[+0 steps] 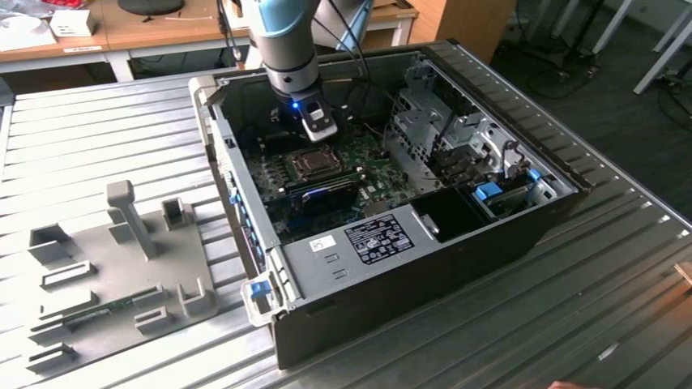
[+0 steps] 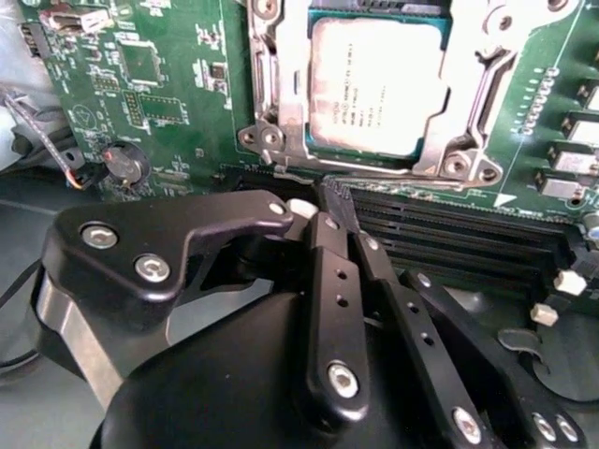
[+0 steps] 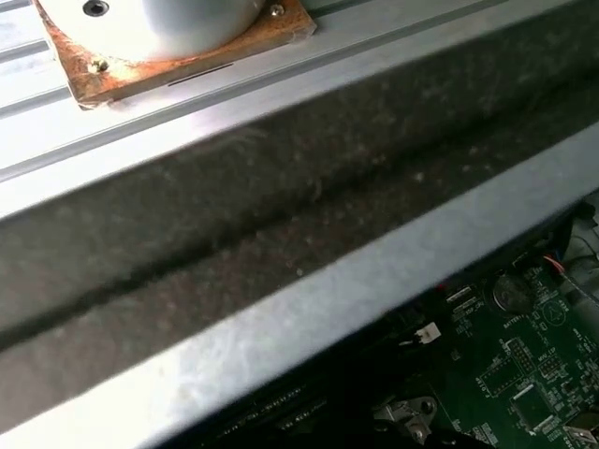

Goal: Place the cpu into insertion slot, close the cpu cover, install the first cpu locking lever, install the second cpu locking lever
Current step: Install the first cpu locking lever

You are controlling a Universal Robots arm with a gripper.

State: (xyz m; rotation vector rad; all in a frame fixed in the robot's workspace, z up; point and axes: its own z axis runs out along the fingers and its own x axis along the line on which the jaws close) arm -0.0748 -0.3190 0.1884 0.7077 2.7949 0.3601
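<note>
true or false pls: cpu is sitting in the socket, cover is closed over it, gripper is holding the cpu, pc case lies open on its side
1. The cpu sits in the insertion slot: true.
2. The cpu cover is down around the cpu: true.
3. The gripper holds the cpu: false; it carries nothing, and the cpu lies in the slot ahead of it.
4. The computer case stands upright with its panel on: false; it lies open on its side.

In the second wrist view the cpu cover (image 2: 487,89) was cut off by the frame edge. End effector (image 2: 323,210) fingertips overlapped, so it was closed.
</note>
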